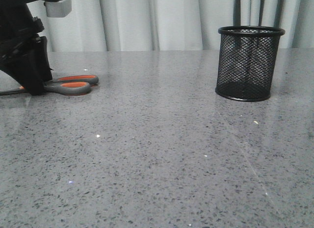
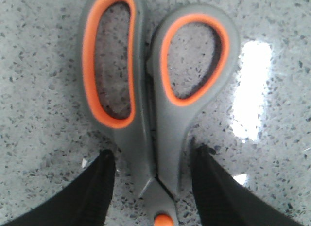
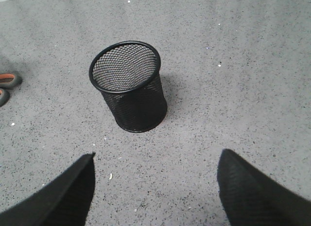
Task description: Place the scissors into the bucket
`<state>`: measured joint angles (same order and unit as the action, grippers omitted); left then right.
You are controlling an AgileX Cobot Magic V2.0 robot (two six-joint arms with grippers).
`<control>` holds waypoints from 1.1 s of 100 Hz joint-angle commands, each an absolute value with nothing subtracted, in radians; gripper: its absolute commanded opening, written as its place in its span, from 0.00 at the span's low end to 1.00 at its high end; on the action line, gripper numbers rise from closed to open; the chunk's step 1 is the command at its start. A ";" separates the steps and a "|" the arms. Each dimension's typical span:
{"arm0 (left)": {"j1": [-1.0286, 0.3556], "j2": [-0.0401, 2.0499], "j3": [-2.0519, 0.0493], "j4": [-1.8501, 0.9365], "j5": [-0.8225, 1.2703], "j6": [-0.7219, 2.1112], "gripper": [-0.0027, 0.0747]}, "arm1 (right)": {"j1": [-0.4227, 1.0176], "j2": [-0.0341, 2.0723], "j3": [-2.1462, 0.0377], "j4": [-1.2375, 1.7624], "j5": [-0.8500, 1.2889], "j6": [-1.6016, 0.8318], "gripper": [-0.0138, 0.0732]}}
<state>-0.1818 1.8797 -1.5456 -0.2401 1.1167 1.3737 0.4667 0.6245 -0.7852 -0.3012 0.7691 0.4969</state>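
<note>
Grey speckled tabletop (image 1: 157, 154), glossy. Scissors (image 1: 73, 84) lie flat on it at left of frame, handles pointing right. Bucket (image 1: 249, 63) stands upright at upper right, well apart. A few small white specks are scattered between them.

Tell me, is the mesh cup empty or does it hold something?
Empty: the right wrist view looks into the mesh cup and shows only bare mesh inside.

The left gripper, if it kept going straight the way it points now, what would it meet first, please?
Most likely the scissors: the left gripper has its open jaws either side of their neck, just above the orange pivot. The table lies right beneath; remaining depth is unclear.
</note>
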 commanded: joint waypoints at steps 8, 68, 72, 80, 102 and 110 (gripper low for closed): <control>-0.182 1.855 -1.566 -0.266 1.115 1.344 0.38 | 0.469 0.633 -0.821 -0.333 0.710 0.490 0.71; -0.186 1.811 -1.651 -0.266 1.107 1.238 0.13 | 0.469 0.633 -0.821 -0.324 0.698 0.490 0.71; -0.186 1.793 -1.654 -0.266 1.105 1.238 0.13 | 0.469 0.633 -0.821 -0.318 0.692 0.490 0.71; -0.186 1.761 -1.658 -0.266 1.100 1.231 0.13 | 0.469 0.633 -0.821 -0.297 0.655 0.490 0.71; -0.192 1.643 -1.658 -0.369 1.020 1.214 0.13 | 0.469 0.633 -0.821 0.013 0.464 0.273 0.71; -0.217 1.593 -1.658 -0.371 0.981 1.214 0.13 | 0.469 0.633 -0.821 0.198 0.418 0.118 0.71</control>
